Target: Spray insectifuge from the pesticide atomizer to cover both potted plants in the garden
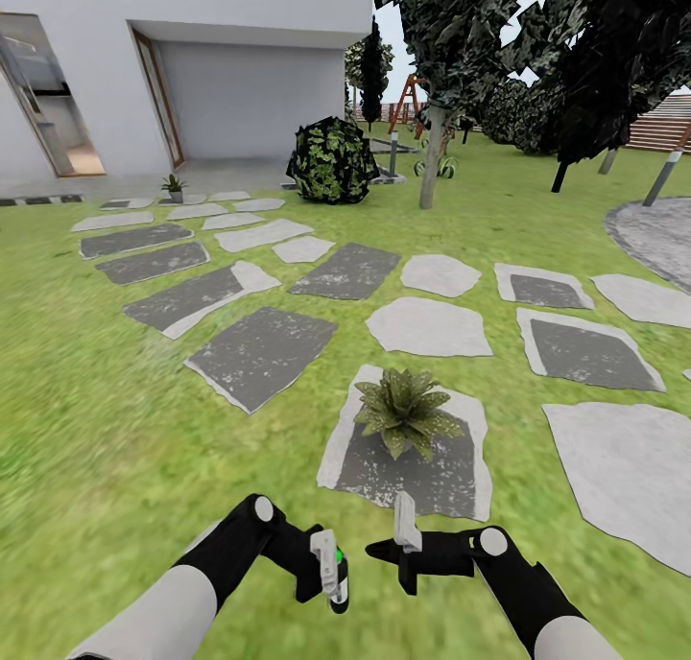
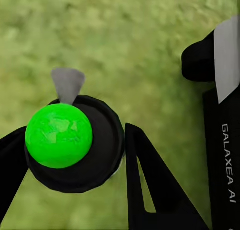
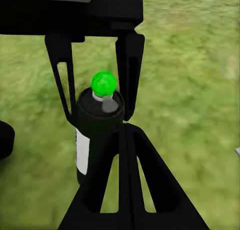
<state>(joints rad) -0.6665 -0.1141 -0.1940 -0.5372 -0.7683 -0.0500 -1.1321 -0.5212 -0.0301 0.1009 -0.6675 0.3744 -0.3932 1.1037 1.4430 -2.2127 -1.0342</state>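
- left pincer [image 1: 331, 569] grasps the pesticide atomizer [image 1: 336, 566] over open lawn [image 1: 115, 430]; right pincer [image 1: 398, 550], state unclear, just beside
- potted plant [image 1: 405, 412] ahead on a stepping stone [image 1: 432, 483]

One potted plant [image 1: 407, 413] sits on a stepping stone [image 1: 408, 468] just ahead of both pincers, the atomizer [image 1: 333, 569] in the left pincer [image 1: 324, 574]. Second plant [image 1: 174, 187] is way back left by the house [image 1: 182, 65], bush [image 1: 332, 160] to its right.
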